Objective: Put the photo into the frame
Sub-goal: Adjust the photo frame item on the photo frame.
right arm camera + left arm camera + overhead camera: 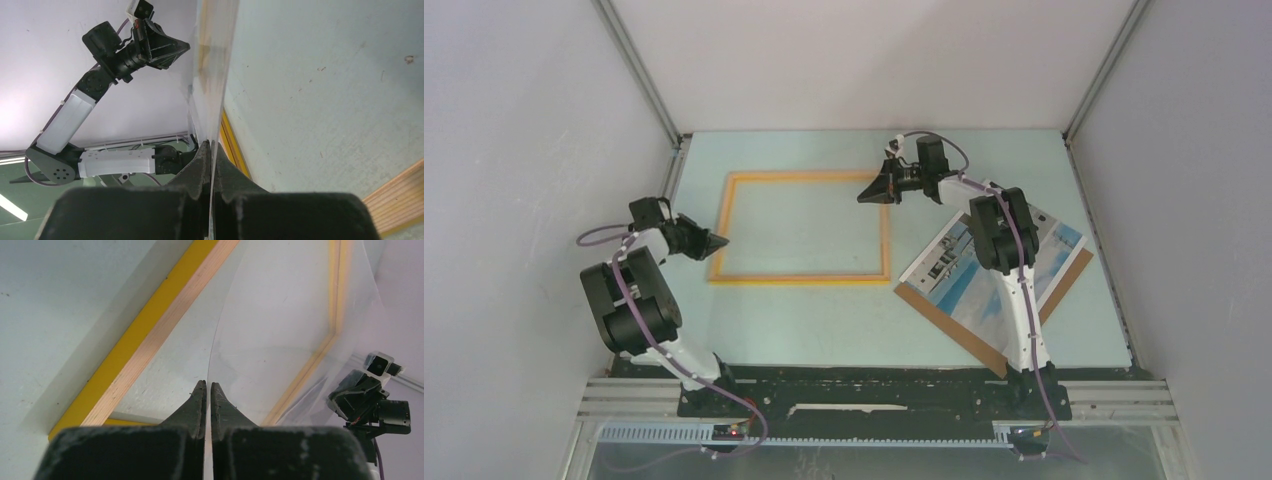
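Note:
The frame (799, 278), a thin yellow-orange wooden rim, lies flat in the middle of the table. My left gripper (722, 241) is at its left side and is shut on the edge of a clear pane (280, 325), which bows up over the rim (150, 335). At the frame's far right corner, my right gripper (862, 198) is shut on the opposite edge of that pane (212, 65). The photo (954, 270), blue sky and pale buildings, lies face up to the right, partly hidden under my right arm.
A brown backing board (944, 320) lies under the photo, sticking out at its near edge. Grey enclosure walls rise close on the left, right and back. The arm bases and a black rail (864, 390) line the near edge.

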